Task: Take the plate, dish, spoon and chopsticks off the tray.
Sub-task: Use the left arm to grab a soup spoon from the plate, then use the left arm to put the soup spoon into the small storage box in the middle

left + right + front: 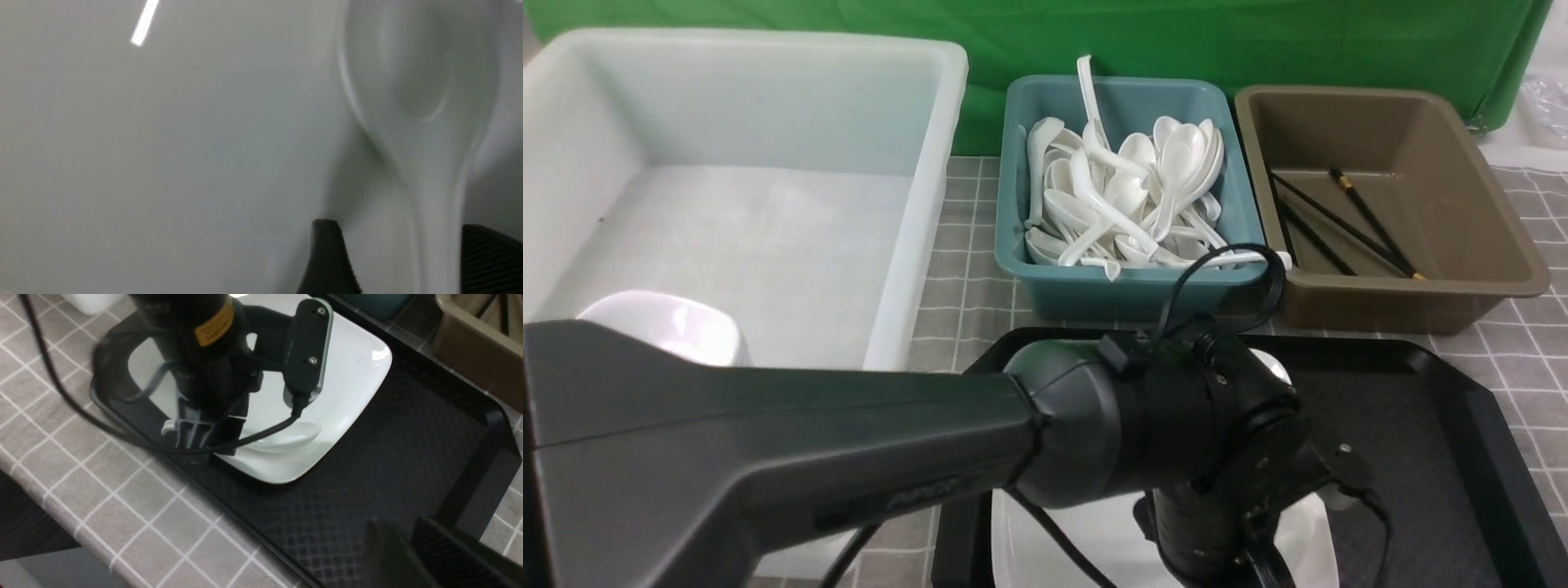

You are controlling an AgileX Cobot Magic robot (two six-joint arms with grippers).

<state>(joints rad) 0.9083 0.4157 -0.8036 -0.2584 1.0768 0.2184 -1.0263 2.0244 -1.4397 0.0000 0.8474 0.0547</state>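
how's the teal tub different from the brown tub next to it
Colour: the teal tub is blue-green, the brown tub dull brown. Contents: the teal tub holds a heap of white spoons, the brown tub a few black chopsticks. Fill: the teal tub is piled near its rim, the brown tub shows most of its floor. Both are open rectangular tubs, side by side beyond the black tray.

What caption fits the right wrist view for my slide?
Left gripper at the spoon lying on the white plate, black tray beneath.
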